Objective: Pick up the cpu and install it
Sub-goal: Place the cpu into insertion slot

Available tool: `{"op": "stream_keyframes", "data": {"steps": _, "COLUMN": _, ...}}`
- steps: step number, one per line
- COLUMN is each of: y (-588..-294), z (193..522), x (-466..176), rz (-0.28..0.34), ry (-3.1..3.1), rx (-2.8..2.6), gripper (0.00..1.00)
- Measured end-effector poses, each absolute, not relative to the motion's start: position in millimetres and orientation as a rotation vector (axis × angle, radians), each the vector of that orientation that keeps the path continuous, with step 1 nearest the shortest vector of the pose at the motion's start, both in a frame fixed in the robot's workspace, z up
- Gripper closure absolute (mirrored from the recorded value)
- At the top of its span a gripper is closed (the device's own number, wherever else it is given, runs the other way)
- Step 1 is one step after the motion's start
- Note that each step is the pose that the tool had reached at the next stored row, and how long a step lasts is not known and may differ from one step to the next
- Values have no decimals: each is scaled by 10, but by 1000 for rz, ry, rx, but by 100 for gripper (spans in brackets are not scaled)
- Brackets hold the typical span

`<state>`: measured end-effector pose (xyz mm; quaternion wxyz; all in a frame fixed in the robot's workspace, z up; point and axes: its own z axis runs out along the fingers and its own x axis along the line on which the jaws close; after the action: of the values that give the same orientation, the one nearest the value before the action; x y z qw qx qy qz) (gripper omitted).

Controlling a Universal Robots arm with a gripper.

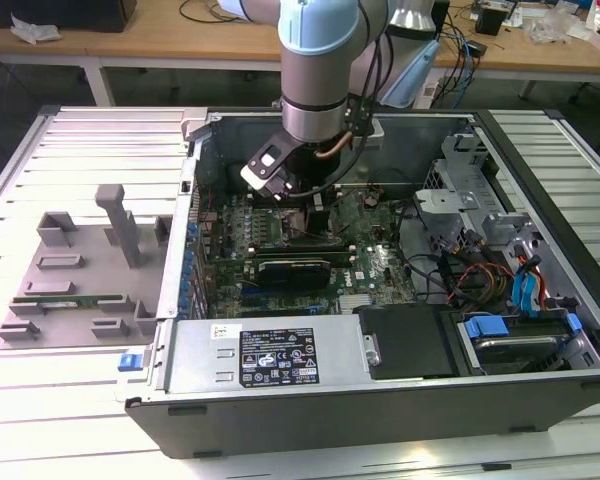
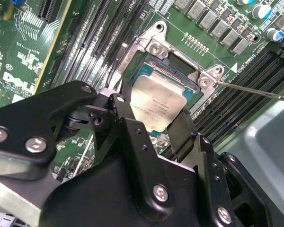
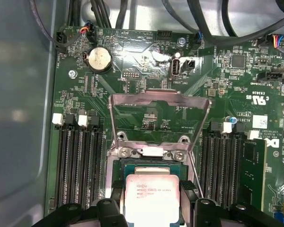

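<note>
Our gripper (image 2: 156, 116), upper centre of the exterior view, pinches the cpu (image 3: 151, 201) by opposite edges so we can line it up over the open socket (image 3: 149, 152).

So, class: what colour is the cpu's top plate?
The cpu top is pale silver, clearest in the first wrist view.

The open computer case (image 1: 380, 415) lies on a slatted table (image 1: 80, 140). Inside the case sit a green motherboard (image 1: 375, 265), a labelled power supply (image 1: 270, 352) along its near wall, and a blue-tabbed drive bay (image 1: 515, 335). Outside the case, on the exterior view's left, rests a grey fixture (image 1: 80, 270).
</note>
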<state>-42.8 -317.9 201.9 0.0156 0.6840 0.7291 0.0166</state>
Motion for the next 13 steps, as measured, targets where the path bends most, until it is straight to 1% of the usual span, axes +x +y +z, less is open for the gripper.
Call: {"op": "stream_keyframes", "data": {"steps": 13, "y": -3179, "z": 1984, "x": -442, "rz": 51, "ry": 2222, "rx": 2175, "gripper": 45}}
